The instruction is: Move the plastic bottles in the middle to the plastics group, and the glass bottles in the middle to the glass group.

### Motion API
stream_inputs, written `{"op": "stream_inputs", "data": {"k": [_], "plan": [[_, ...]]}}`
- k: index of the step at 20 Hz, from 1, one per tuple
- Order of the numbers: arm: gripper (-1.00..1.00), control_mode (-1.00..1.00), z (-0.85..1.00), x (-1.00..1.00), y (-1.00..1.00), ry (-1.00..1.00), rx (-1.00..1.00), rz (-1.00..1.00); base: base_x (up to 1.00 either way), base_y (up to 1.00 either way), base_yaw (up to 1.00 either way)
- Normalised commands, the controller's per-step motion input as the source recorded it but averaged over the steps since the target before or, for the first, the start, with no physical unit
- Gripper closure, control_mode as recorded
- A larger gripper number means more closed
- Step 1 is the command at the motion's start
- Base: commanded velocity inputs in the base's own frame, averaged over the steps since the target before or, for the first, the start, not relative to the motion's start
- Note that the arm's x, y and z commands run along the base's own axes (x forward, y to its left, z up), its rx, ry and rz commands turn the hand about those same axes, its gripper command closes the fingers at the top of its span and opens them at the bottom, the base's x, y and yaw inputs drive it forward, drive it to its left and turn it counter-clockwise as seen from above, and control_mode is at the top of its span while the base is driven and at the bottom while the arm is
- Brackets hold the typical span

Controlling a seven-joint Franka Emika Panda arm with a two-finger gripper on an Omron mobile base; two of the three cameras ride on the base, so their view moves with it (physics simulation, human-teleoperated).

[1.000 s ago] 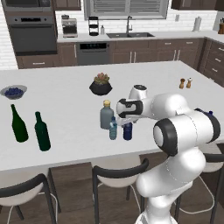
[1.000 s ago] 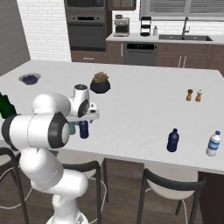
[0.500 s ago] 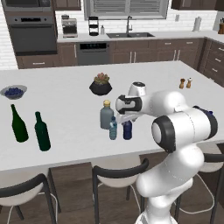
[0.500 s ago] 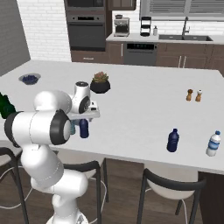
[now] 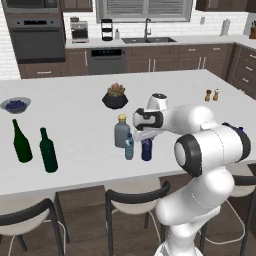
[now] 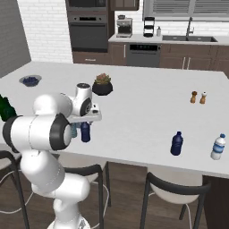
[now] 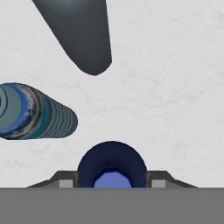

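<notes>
In your left base view the gripper point(image 5: 145, 134) sits low over the middle of the white island counter point(image 5: 75, 120), directly above the dark navy bottle point(image 5: 146, 149). That bottle stands upright, long axis vertical, cap up under the hand. Just to its left stands the pale blue bottle point(image 5: 129, 146), also upright, and behind that the grey bottle point(image 5: 121, 131) with its tan cap pointing up. The three are close together; you cannot tell from here whether they touch. The two green bottles point(image 5: 35, 145) stand upright well off to the left near the front edge. A potted plant point(image 5: 115, 96) sits behind the middle cluster, a bowl point(image 5: 15, 104) at far left, and the shakers point(image 5: 212, 94) at far right.

In your right base view the hand hangs over the dark navy bottle point(image 6: 85, 132), which stands vertical near the front edge of the counter. The plastics group point(image 6: 197, 145), one navy and one pale bottle, stands upright well apart to the right.

In your hand view you look straight down the dark navy bottle point(image 7: 112, 168), its cap facing the camera between the two fingertips point(image 7: 65, 183). The jaws are spread to either side of it; you cannot tell whether the pads touch it. The pale blue bottle point(image 7: 33, 111) and grey bottle point(image 7: 78, 35) lie beyond.
</notes>
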Motion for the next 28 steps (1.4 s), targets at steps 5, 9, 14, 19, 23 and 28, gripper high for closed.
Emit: {"op": "stream_inputs", "data": {"k": [5,9,14,19,23,28], "plan": [[1.0,-1.0,0.47,-0.39,-0.14,-0.07,0.0,0.0,0.0,0.0,0.0],[1.0,-1.0,0.89,-0.06,-0.75,0.0,0.0,-0.03,0.0,0.0,0.0],[1.0,-1.0,0.8,0.0,-0.99,0.0,0.04,-0.05,0.0,0.0,0.0],[1.0,-1.0,0.39,0.0,-1.0,0.0,0.01,-0.08,0.0,0.0,0.0],[1.0,-1.0,0.08,0.0,-1.0,0.0,0.0,-0.12,0.0,0.0,0.0],[1.0,-1.0,-0.02,0.0,-1.0,0.02,0.0,-0.13,0.0,0.0,0.0]]}}
